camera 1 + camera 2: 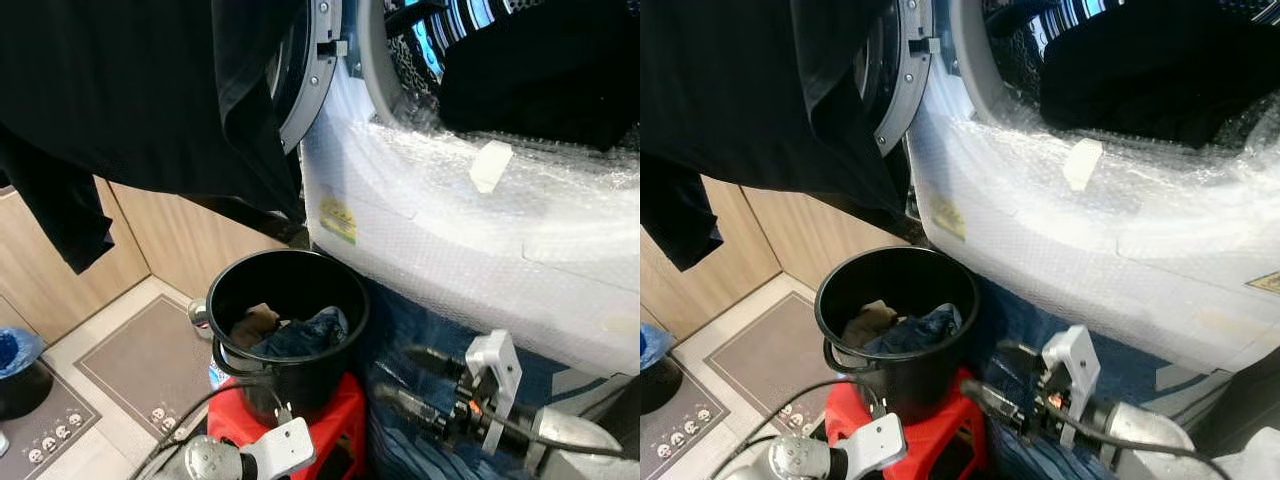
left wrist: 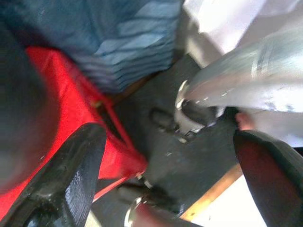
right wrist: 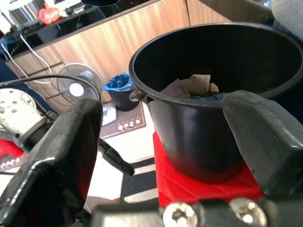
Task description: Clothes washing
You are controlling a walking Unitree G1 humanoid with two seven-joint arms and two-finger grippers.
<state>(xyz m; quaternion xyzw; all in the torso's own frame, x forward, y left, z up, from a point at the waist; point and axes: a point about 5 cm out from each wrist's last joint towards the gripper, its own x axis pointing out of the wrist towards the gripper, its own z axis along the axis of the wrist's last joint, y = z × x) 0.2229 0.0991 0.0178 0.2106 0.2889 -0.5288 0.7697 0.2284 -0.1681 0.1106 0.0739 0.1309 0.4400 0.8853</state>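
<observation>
A front-loading washing machine [image 1: 470,250], wrapped in bubble wrap, has its door [image 1: 305,75] open, with dark clothing [image 1: 540,70] lying in the drum opening. A black garment [image 1: 130,100] hangs across the upper left. Below the machine, a black bucket [image 1: 288,310] stands on a red stool [image 1: 320,415] and holds a blue garment [image 1: 300,335] and a brown cloth [image 1: 255,322]. The right gripper [image 1: 410,380], fingers apart and empty, sits just right of the bucket. The left gripper [image 2: 165,175], fingers spread wide and empty, is low beside the stool.
</observation>
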